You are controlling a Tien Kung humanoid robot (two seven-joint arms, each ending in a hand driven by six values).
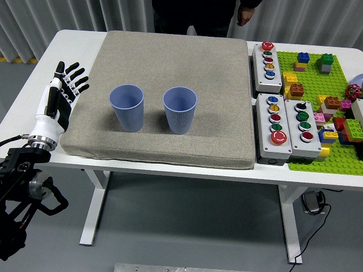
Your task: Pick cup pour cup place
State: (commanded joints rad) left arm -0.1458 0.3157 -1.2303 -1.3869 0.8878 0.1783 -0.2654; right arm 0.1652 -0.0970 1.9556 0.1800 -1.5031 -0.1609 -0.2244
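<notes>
Reaching in from the left, our left hand (63, 90) is hovering with fingers spread, empty, beside the grey mat (170, 45). Both blue cups, left cup (127, 107) and right cup (180, 110), are standing upright there, untouched. We are judging everything undone: grasping, pouring, placing.

The left hand (61, 93) is raised on its black arm, fingers spread and pointing forward, palm empty, wrist straight below it.
</notes>
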